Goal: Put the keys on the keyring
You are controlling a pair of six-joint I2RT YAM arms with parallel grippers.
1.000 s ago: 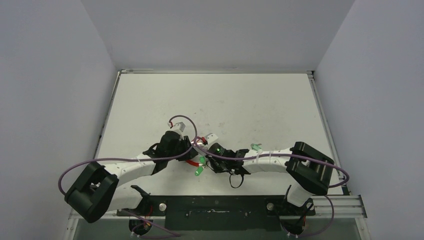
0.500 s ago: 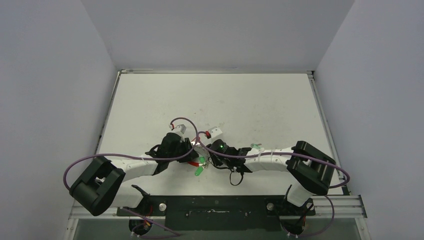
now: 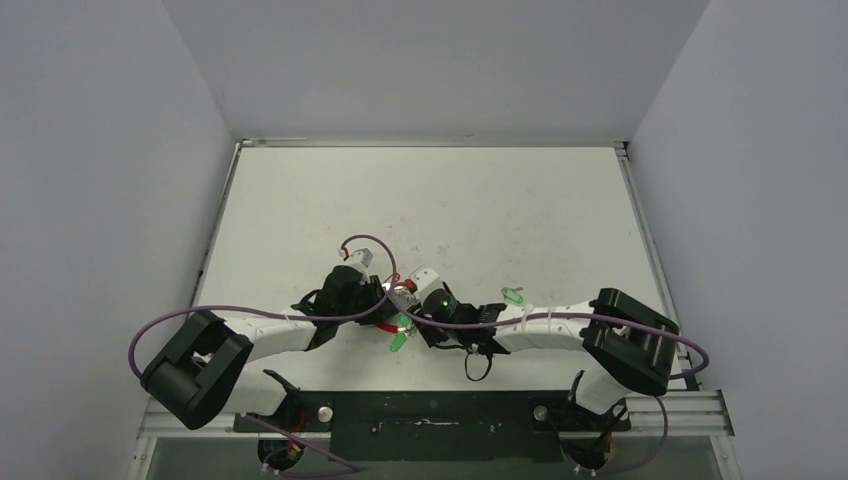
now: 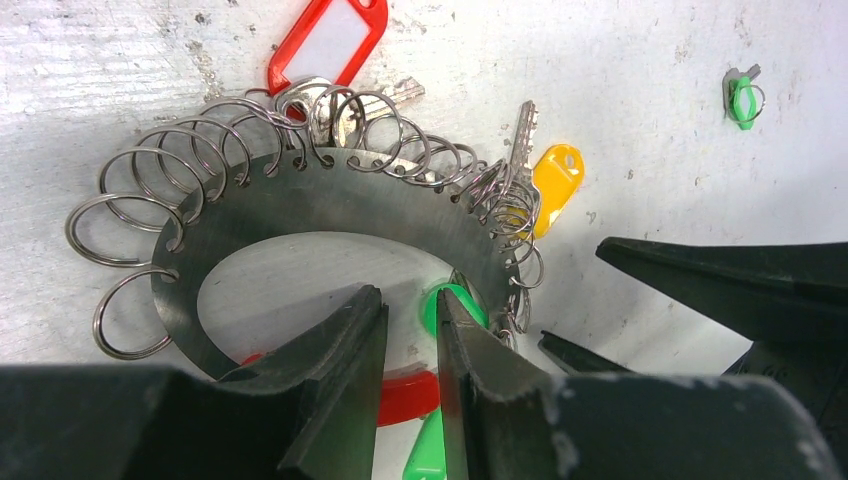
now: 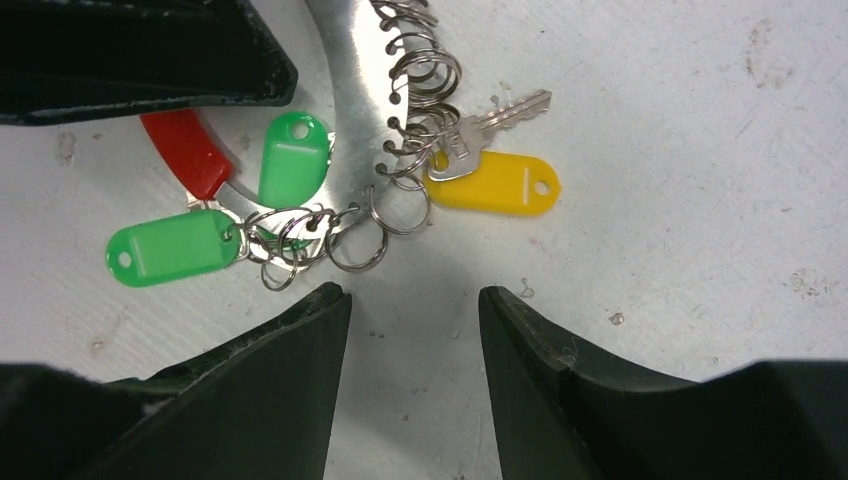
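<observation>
The keyring [image 4: 330,205] is a flat steel ring edged with small wire loops and has a red plastic segment [image 4: 410,395]. It lies on the table between both arms. My left gripper [image 4: 410,298] is slightly open over that red segment. Hanging on the loops are a red-tagged key [image 4: 326,40], a yellow-tagged key [image 5: 492,183] and two green-tagged keys [image 5: 172,248] [image 5: 293,160]. My right gripper [image 5: 413,295] is open just short of the loops, with bare table between its fingers. Another green key [image 3: 513,296] lies loose to the right.
The purple cables [image 3: 300,316] arch over both forearms near the keyring. My right gripper's dark fingers [image 4: 720,270] reach into the left wrist view from the right. The white table [image 3: 480,200] extends back to a raised rim and grey walls.
My right gripper was shut a second ago and has opened wide. Its arm has shifted slightly beside the keyring. My left gripper keeps its place and width.
</observation>
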